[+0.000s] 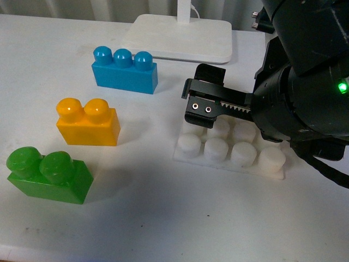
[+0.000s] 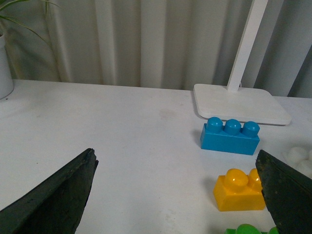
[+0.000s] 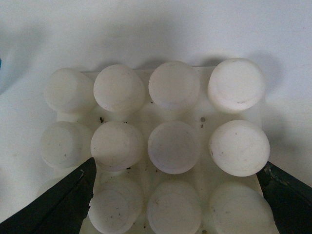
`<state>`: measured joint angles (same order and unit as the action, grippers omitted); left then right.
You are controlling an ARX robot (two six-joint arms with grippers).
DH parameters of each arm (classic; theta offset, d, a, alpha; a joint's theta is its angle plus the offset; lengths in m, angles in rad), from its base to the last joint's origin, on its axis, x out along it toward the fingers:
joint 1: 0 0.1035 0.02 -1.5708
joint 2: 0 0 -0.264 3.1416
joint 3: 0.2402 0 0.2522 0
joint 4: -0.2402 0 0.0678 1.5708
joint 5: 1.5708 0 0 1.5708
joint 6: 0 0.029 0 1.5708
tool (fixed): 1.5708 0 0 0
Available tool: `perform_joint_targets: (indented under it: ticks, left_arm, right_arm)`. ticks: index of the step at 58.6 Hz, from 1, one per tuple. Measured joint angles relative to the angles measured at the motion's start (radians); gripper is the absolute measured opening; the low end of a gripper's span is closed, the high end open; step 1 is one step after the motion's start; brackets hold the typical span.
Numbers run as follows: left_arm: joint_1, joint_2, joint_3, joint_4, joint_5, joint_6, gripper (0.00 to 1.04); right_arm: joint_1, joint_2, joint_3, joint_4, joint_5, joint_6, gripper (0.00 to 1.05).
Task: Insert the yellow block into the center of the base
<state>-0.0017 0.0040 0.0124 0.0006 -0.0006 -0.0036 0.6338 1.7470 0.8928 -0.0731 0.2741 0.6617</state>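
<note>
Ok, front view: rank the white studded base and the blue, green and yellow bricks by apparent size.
White square studded plastic base, largest.
Green two-stud plastic brick next, but nearest the camera, so unsure.
Blue three-stud plastic brick and orange-yellow two-stud plastic block look about alike.

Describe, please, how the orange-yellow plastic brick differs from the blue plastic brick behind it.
The orange-yellow plastic brick carries two rounded studs, the blue plastic brick three. The blue one is longer than the yellow. The blue one lies nearer the white lamp foot, the yellow one nearer the green brick. Both stand studs-up on the white table.
</note>
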Motion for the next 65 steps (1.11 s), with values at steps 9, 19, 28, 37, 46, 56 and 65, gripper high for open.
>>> perform_joint_targets:
  ticks: [9, 19, 28, 37, 46, 56, 65]
  left_arm:
    - [0.0, 0.0, 0.0, 0.0, 0.0, 0.0, 0.98]
    - [0.0, 0.0, 0.0, 0.0, 0.0, 0.0, 0.98]
    - [0.0, 0.0, 0.0, 0.0, 0.0, 0.0, 0.98]
    - [0.0, 0.0, 0.0, 0.0, 0.0, 0.0, 0.98]
    - [0.0, 0.0, 0.0, 0.0, 0.0, 0.0, 0.98]
    - [0.0, 0.0, 0.0, 0.0, 0.0, 0.0, 0.98]
    - [0.0, 0.0, 0.0, 0.0, 0.0, 0.0, 0.98]
  right_arm:
    - [-0.013, -0.012, -0.004, 0.024, -0.043, -0.011, 0.96]
    - [-0.051, -0.132, -0.047, 0.059, -0.084, -0.048, 0.96]
    - [-0.092, -0.284, -0.12, 0.12, -0.137, -0.102, 0.96]
    - [-0.143, -0.466, -0.225, 0.183, -0.184, -0.192, 0.96]
    - [-0.217, -0.658, -0.325, 0.196, -0.231, -0.259, 0.96]
    - [-0.338, -0.878, -0.438, 0.188, -0.311, -0.298, 0.96]
    - [-0.491, -1.068, -0.544, 0.16, -0.401, -0.308, 0.96]
